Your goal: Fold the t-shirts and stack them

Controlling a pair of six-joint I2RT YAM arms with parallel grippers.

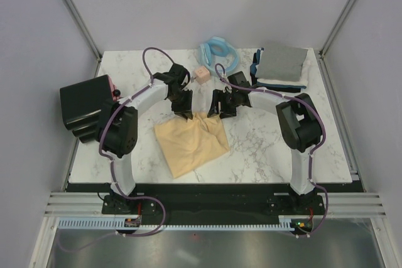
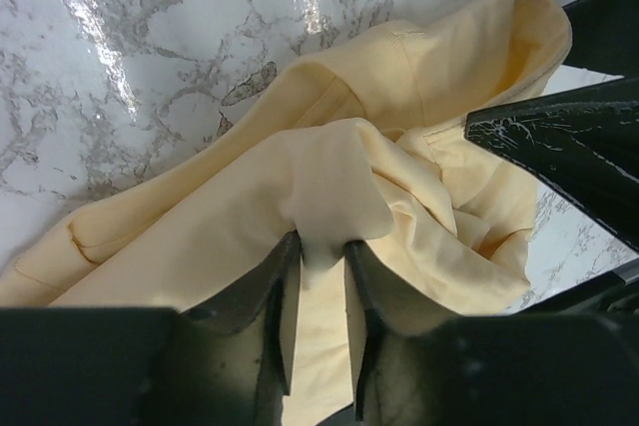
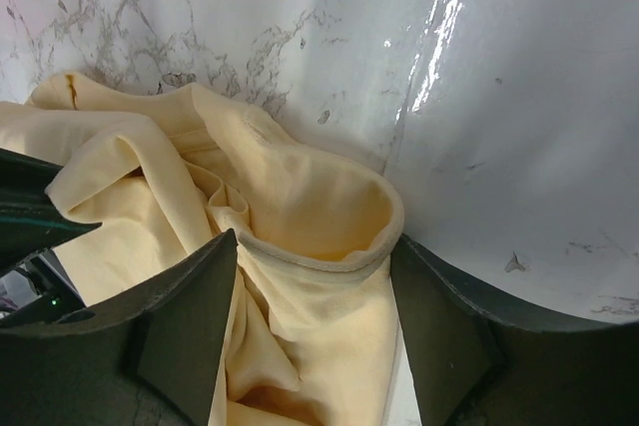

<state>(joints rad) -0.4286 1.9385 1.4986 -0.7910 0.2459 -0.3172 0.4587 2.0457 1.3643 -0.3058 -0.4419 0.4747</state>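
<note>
Overhead view of a white marble worktop (image 1: 264,149) with two robot arms reaching inward over it. A pale yellow t-shirt (image 1: 191,142) lies rumpled at the centre. The left gripper (image 2: 321,246) is closing on a raised fold of the shirt's cloth. The right gripper (image 3: 315,266) is spread wide, with a rolled edge of the shirt (hem or collar, hard to say) lying between its fingers. In the far right corner sits a stack of folded t-shirts (image 1: 282,61), grey on top, white and navy beneath. A light blue ring (image 1: 218,51) and a small pink cube (image 1: 201,75) lie at the back. A black box (image 1: 85,101) stands at the left edge.
</note>
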